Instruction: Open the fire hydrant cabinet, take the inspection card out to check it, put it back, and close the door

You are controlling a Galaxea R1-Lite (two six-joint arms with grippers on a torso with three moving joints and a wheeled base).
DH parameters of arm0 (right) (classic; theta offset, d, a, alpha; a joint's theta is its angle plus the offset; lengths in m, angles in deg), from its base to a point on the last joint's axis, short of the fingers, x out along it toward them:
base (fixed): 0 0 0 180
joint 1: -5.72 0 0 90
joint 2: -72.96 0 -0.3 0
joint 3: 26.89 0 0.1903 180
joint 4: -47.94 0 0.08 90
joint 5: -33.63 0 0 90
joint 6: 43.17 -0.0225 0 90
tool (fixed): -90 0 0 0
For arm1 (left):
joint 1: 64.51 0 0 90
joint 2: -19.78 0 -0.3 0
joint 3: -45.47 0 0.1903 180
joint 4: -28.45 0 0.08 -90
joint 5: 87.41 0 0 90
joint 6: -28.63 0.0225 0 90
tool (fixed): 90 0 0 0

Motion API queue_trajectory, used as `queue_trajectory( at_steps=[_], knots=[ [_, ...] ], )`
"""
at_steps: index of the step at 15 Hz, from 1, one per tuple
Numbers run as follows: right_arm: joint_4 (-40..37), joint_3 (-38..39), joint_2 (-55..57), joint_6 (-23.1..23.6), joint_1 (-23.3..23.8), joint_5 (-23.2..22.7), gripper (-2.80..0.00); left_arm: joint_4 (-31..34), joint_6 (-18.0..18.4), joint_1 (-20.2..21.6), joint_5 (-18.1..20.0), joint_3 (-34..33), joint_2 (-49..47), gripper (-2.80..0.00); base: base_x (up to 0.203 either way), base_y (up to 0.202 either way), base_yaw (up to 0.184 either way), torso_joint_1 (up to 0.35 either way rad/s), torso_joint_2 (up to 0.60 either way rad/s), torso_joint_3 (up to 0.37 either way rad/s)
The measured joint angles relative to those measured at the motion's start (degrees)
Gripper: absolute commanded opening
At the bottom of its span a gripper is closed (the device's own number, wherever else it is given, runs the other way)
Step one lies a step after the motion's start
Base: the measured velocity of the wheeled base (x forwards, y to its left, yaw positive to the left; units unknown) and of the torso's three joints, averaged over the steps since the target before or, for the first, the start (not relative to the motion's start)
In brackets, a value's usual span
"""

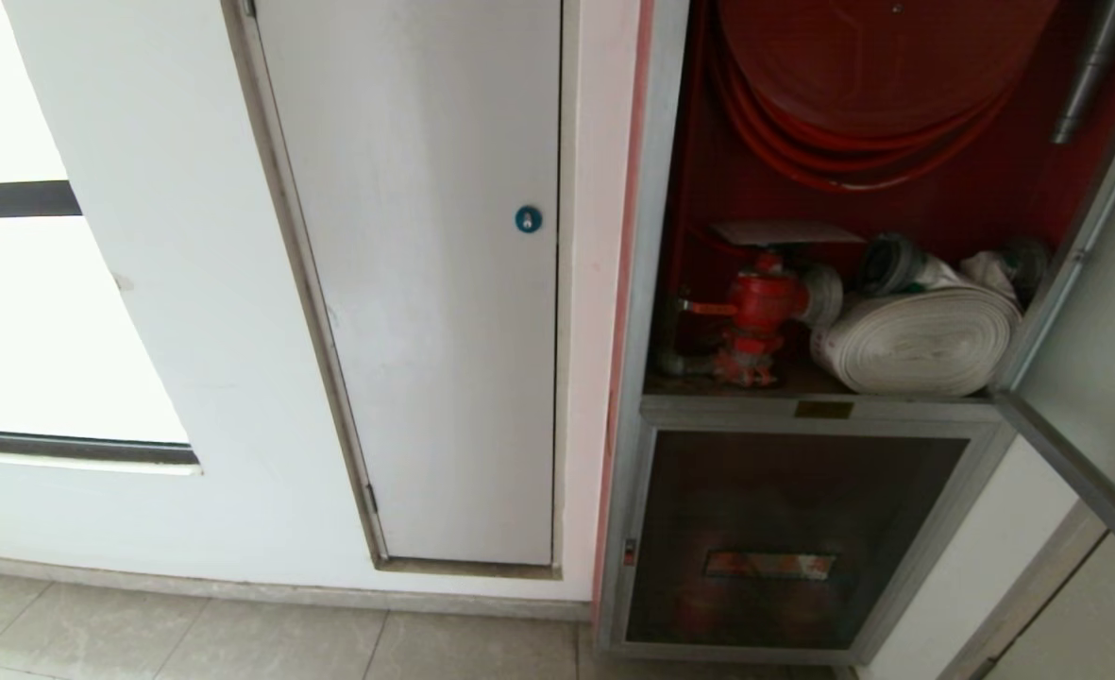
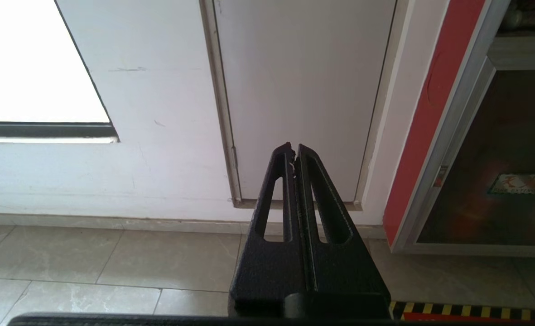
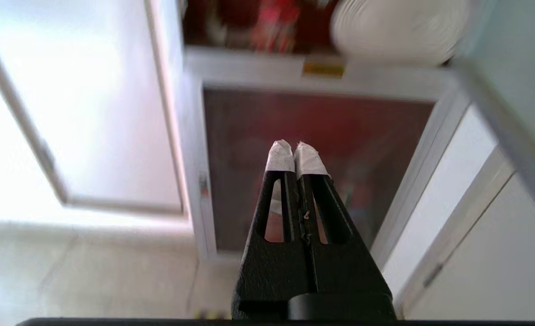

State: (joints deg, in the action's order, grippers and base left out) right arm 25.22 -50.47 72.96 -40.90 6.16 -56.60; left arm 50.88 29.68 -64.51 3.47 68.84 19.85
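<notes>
I see the door (image 1: 1100, 331) swung open beside the fire hydrant cabinet (image 1: 656, 283); the inspection card (image 1: 784, 232) lies atop its hydrant valve (image 1: 755, 307). Both my tools, left (image 2: 294, 147) and right (image 3: 293, 149), are pressed together, empty. Closing remains.

No arm is seen in the head view. The left gripper (image 2: 294, 147) is seen from its wrist camera with its two black fingers (image 2: 315, 194) pressed together along their whole length, nothing being held between them, and it is pointed forward and slightly down. The right gripper (image 3: 293, 145) is likewise closed and empty, its white-wrapped fingertips (image 3: 280, 156) touching, and it is directed forward at a low height.
</notes>
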Motion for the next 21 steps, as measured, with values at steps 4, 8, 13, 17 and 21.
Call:
queue_trajectory(
  at_steps=[4,8,13,17,21],
  knots=[
    [-0.7,0.2,-0.1,-2.9,0.0,-0.5,-2.80,0.0,0.0,0.0,0.0,0.0,0.0,-2.80,0.000,0.000,0.000,0.000,0.00,0.000],
    [-0.7,0.2,-0.1,-3.7,0.0,-0.1,-2.80,0.0,0.0,0.0,0.0,0.0,0.0,-2.80,0.000,0.000,0.000,0.000,0.00,0.000],
    [-0.6,0.2,-0.1,-3.7,0.0,0.0,-2.80,0.0,0.0,0.0,0.0,0.0,0.0,-2.80,0.000,0.000,0.000,0.000,0.00,0.000],
    [-0.6,0.2,-0.1,-3.7,0.0,0.1,-2.80,0.0,0.0,0.0,0.0,0.0,0.0,-2.80,0.000,0.000,0.000,0.000,0.00,0.000],
    [-0.6,0.2,-0.1,-3.7,0.0,0.1,-2.80,0.0,0.0,0.0,0.0,0.0,0.0,-2.80,0.000,0.000,0.000,0.000,0.00,0.000]
  ],
)
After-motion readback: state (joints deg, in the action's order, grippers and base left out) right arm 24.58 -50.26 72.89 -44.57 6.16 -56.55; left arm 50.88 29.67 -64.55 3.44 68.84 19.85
